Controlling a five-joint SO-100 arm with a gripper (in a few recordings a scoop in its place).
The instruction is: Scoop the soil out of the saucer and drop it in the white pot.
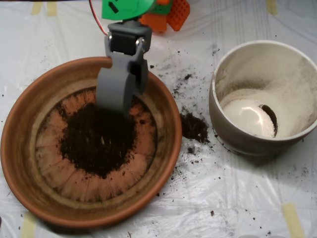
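Note:
A large terracotta saucer (29,163) fills the left half of the overhead view. A dark mound of soil (99,141) lies on its base, a little above the middle. The grey scoop (118,89) hangs over the saucer's upper part, its lower edge at the top of the soil heap; its mouth faces down and away from the camera. At the right stands the white pot (237,139), deep and dusty inside, with a small dark smear of soil (270,119) near its bottom.
A clump of spilled soil (194,128) lies on the white plastic sheet (233,198) between saucer and pot, with crumbs scattered around. Orange and green arm parts (163,12) sit at the top edge. Strips of yellow tape (292,218) hold the sheet.

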